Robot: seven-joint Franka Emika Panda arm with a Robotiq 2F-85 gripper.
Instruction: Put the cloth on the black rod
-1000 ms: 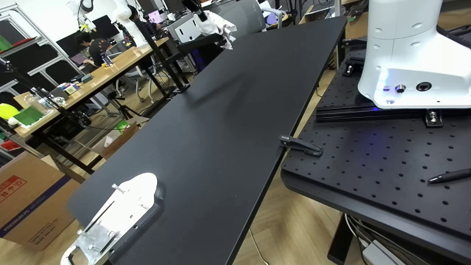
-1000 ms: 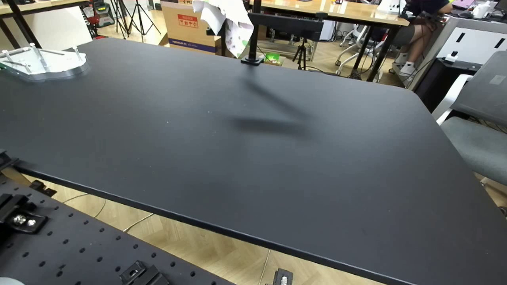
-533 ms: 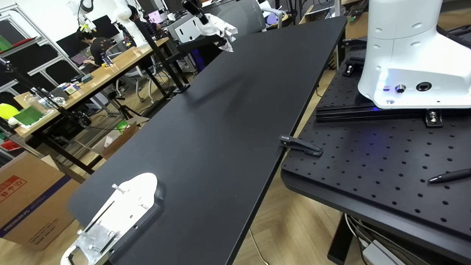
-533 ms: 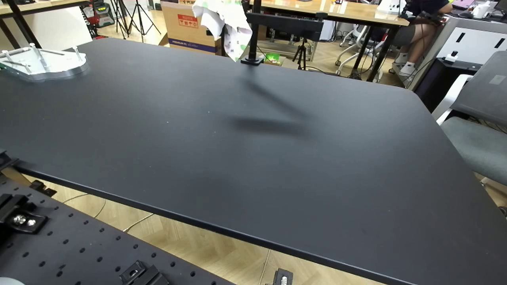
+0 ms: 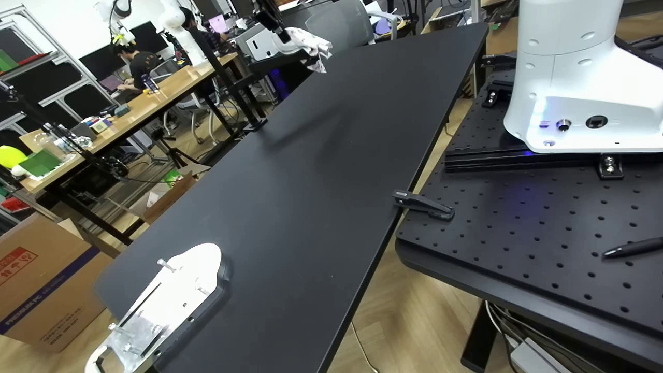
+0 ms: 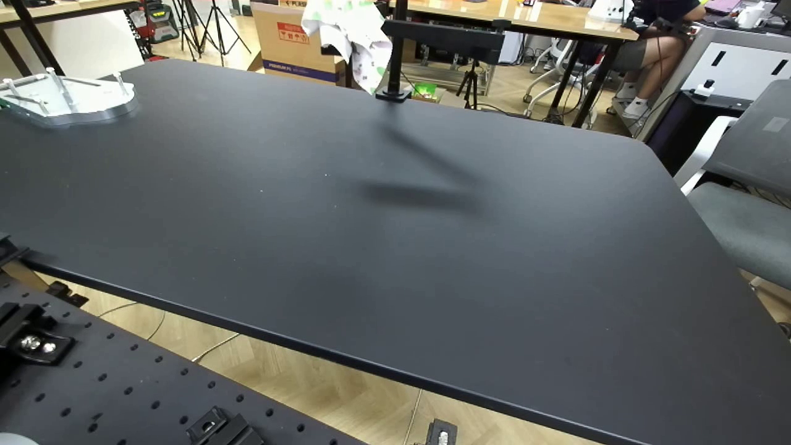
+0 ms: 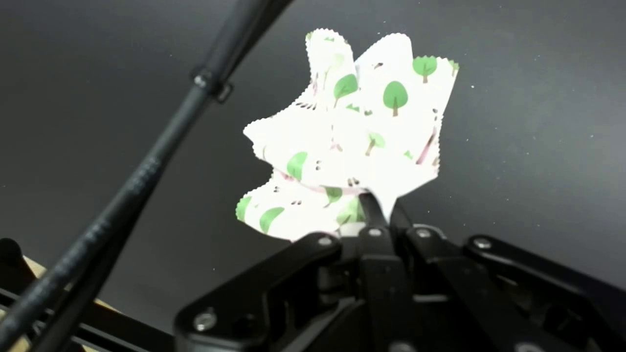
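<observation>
A white cloth with green tree prints hangs from my gripper, shut on a pinched fold in the wrist view. The cloth also shows in both exterior views. My gripper is above the cloth. The black rod is the horizontal bar on a black post, also seen in an exterior view. The cloth overlaps the bar's free end, its lower tip hanging below bar level; I cannot tell whether they touch. In an exterior view, the cloth hides part of the bar.
The post is clamped to the black table's far edge. A white metal-pegged board lies at one table end. A dark cable-like strip crosses the wrist view. A grey chair stands beyond the table.
My gripper has moved down a little with the cloth. The cloth has shifted slightly beside the bar, and its folds hang differently. The bar, post and table have not moved.
</observation>
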